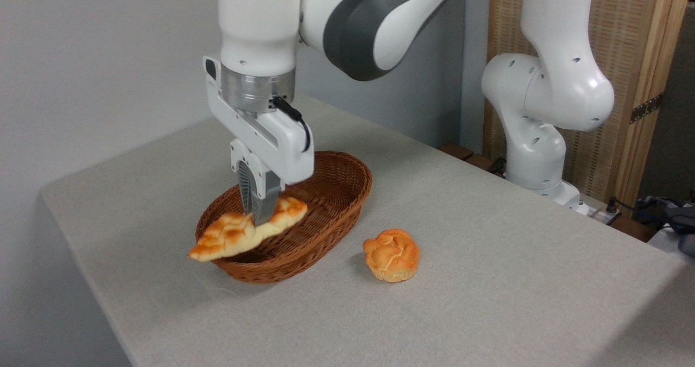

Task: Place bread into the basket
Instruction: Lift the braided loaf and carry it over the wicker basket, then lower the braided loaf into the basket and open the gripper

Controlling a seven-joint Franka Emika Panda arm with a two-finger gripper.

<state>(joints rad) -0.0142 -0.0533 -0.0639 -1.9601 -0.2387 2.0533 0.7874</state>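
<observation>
Two baked items show: one long braided bread (244, 230) and one round knotted bun (392, 254). There is one wicker basket (326, 231), one desk (488, 280) and one robot arm (543, 101) (its single gripper (259, 215) has two jaws)

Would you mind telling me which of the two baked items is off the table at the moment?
The long braided bread, clamped in the gripper over the basket; the round knotted bun sits on the table.
</observation>
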